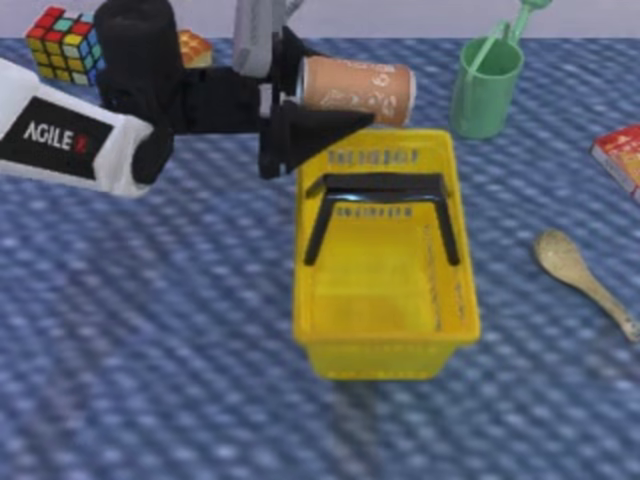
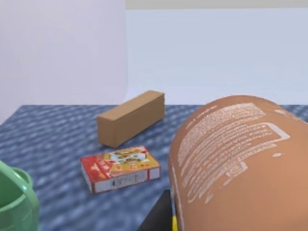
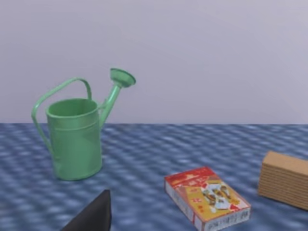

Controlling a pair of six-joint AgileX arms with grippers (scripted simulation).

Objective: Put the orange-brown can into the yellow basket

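Note:
The orange-brown can (image 1: 355, 88) lies on its side in the air, just past the far rim of the yellow basket (image 1: 385, 350). My left gripper (image 1: 310, 95) comes in from the left and is shut on the can's left end. One black finger (image 1: 315, 130) points over the basket's far left corner. The basket's black handle (image 1: 380, 185) lies folded across its far half. In the left wrist view the can (image 2: 240, 168) fills the lower right beside a black finger (image 2: 159, 216). My right arm is outside the top view. Only a black part of its gripper (image 3: 96, 216) shows in the right wrist view.
A green watering can (image 1: 487, 80) stands right of the held can. A red card box (image 1: 620, 155) and a wooden spoon (image 1: 580, 275) lie at the right. A colour cube (image 1: 65, 45) and a small orange block (image 1: 195, 48) sit at the far left. A brown block (image 2: 131, 118) lies beyond the card box.

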